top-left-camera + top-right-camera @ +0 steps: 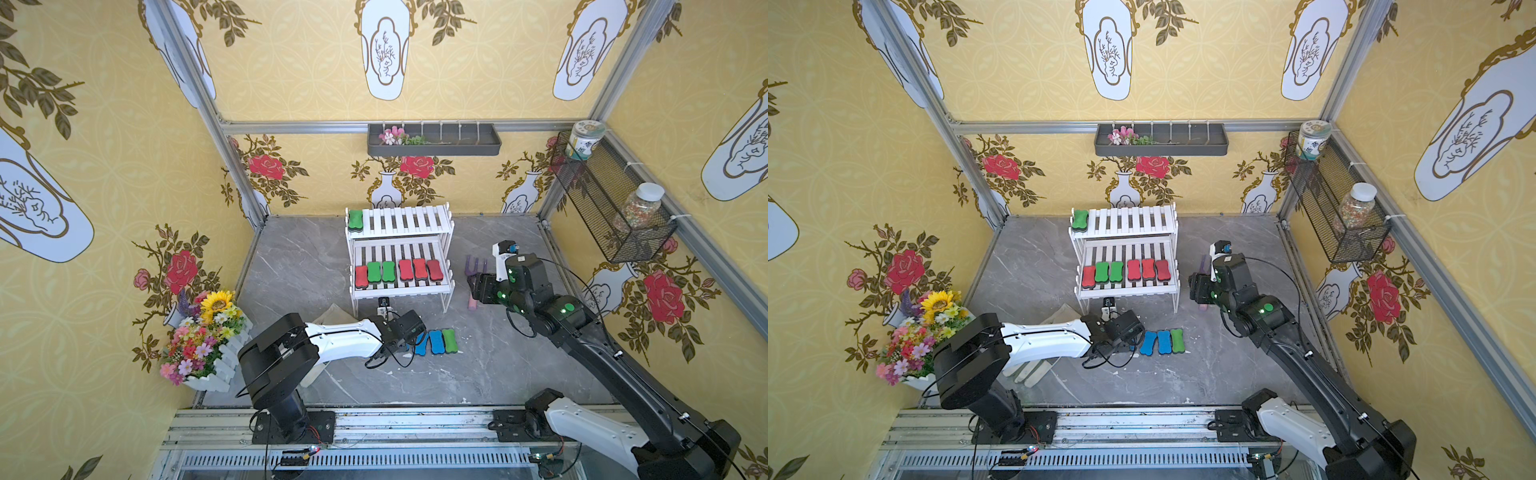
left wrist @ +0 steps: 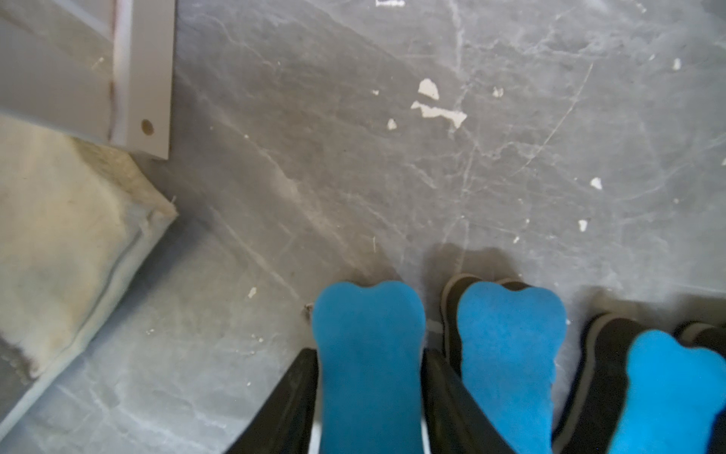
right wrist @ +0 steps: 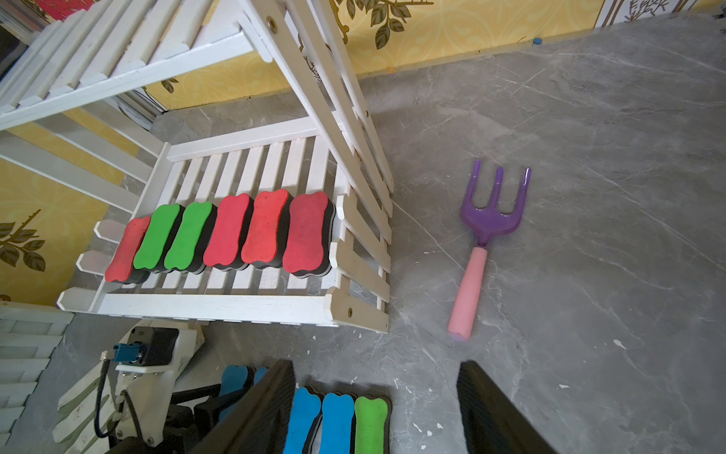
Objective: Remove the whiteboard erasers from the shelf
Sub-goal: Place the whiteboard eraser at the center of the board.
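The white shelf (image 1: 401, 293) (image 3: 220, 306) stands at the back middle. A green eraser (image 1: 355, 219) lies on its upper tier. Red and green erasers (image 1: 405, 269) (image 3: 267, 228) sit in a row on the lower tier. On the floor in front lies a row of blue erasers (image 1: 436, 341) ending in a green one (image 1: 449, 340). My left gripper (image 2: 370, 355) is low over that row's left end, open, its fingers flanking a blue eraser (image 2: 369, 310) with thin gaps. My right gripper (image 3: 375, 367) (image 1: 473, 286) hovers open and empty right of the shelf.
A purple garden fork (image 3: 491, 220) with a pink handle lies on the floor right of the shelf. A pale cloth (image 2: 66, 236) lies under my left arm. A flower box (image 1: 208, 332) stands at the left wall. A mesh basket (image 1: 615, 208) hangs on the right wall.
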